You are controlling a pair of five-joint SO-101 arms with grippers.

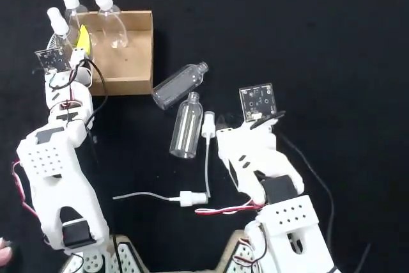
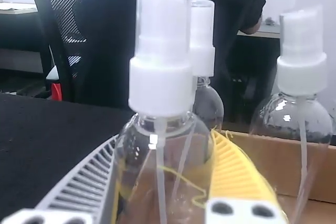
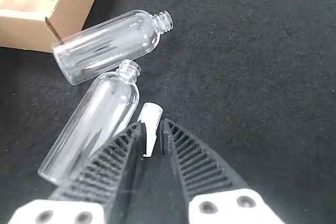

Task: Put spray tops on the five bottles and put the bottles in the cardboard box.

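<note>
Black desk (image 1: 332,62): left fingers (image 2: 239,174) clamp a capped bottle (image 2: 163,142) by the cardboard box (image 1: 128,75); right fingers (image 3: 197,156) are shut above a spray top (image 3: 150,121) on the desk, an uncapped bottle (image 3: 100,124) lying just beside.

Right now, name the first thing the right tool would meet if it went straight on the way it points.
The spray top, lying beyond the right tool's tip. Past it, probably only the black table, though depth is hard to judge.
</note>
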